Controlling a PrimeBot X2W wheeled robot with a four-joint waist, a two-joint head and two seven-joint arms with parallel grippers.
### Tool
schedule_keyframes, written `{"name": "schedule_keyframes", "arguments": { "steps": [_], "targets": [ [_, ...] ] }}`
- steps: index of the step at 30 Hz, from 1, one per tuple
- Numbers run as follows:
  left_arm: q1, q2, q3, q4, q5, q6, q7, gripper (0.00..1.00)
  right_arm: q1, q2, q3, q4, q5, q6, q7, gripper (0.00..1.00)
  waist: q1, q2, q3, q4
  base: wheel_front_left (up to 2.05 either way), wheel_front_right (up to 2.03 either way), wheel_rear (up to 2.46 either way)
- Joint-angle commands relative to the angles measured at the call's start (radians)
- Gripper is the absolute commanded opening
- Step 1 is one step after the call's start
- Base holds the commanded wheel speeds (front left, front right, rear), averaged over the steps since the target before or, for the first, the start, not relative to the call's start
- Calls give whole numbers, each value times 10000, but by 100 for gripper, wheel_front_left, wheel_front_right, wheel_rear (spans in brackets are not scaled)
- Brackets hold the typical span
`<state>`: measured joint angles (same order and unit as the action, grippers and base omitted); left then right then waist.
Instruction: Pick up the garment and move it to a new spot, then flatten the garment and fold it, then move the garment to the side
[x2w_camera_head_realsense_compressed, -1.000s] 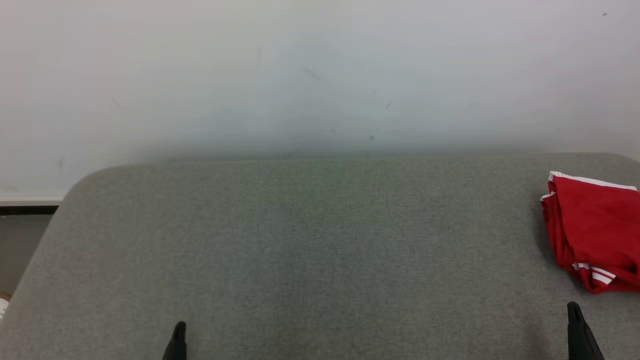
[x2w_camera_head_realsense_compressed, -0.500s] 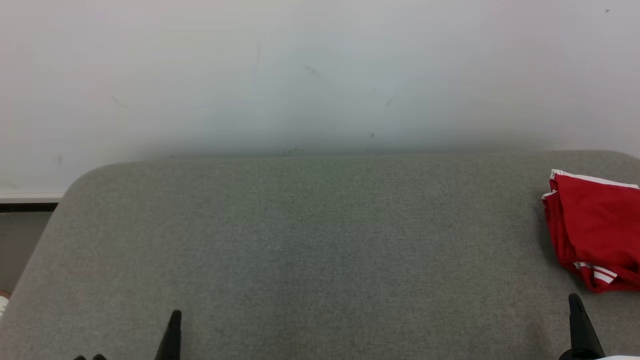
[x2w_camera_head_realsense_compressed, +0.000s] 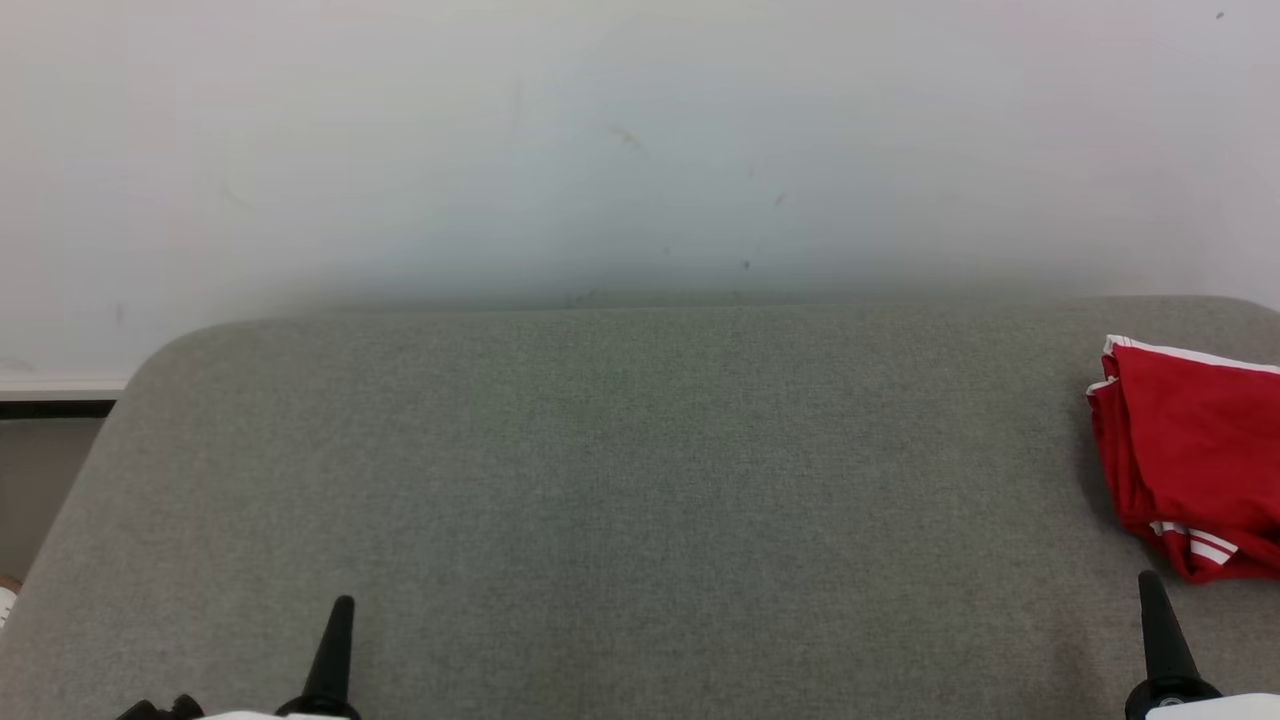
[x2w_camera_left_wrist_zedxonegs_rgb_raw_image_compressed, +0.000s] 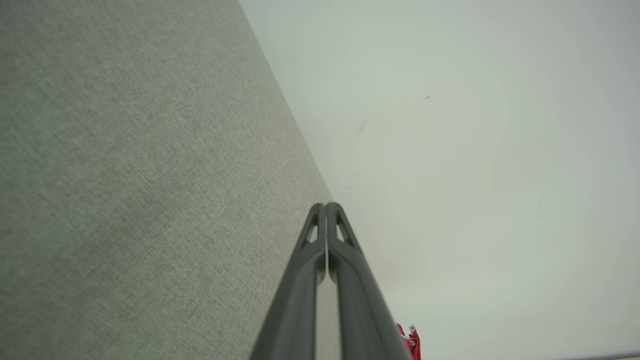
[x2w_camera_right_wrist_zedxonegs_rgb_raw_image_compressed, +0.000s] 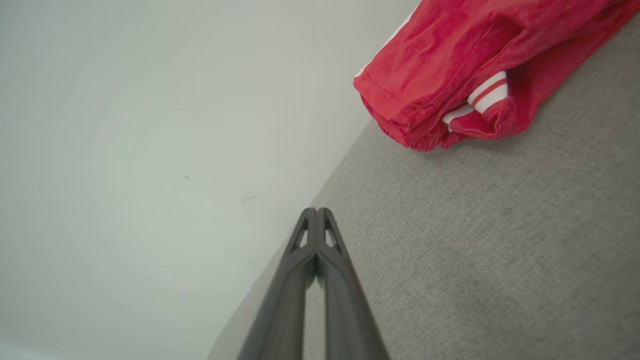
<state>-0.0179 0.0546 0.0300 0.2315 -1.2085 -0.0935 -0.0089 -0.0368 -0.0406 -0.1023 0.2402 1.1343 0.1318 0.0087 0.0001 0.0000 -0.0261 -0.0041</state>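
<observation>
Head view: red garment (x2w_camera_head_realsense_compressed: 1190, 450) folded at the right edge of the frame, on the grey bench (x2w_camera_head_realsense_compressed: 620, 480). Left hand (x2w_camera_head_realsense_compressed: 341, 605) at lower left, right hand (x2w_camera_head_realsense_compressed: 1150, 580) at lower right, both closed and empty. Pushed a little higher into the frame than a second ago; garment not disturbed.

Left wrist view: fingers pressed together above the bench.

Right wrist view: fingers closed, garment at upper right, apart from them. Probably folded and put aside already.
</observation>
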Motion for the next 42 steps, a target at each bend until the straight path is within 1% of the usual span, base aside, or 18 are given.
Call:
{"name": "schedule_keyframes", "arguments": {
  "steps": [1,17,42],
  "targets": [
    [-176,103,73,-34,-224,-61,69,0,-172,-113,-39,-46,285,-12,46,0,-1,0,6,1,0,0,0],
    [-470,100,311,24,-1679,-189,446,0,-398,-123,-76,-11,1901,-15,432,0,-1,0,95,13,0,0,0],
    [-842,86,639,109,-3553,-342,968,0,-687,-133,-125,42,4086,-19,913,0,-1,0,234,33,0,0,0]
  ]
}}
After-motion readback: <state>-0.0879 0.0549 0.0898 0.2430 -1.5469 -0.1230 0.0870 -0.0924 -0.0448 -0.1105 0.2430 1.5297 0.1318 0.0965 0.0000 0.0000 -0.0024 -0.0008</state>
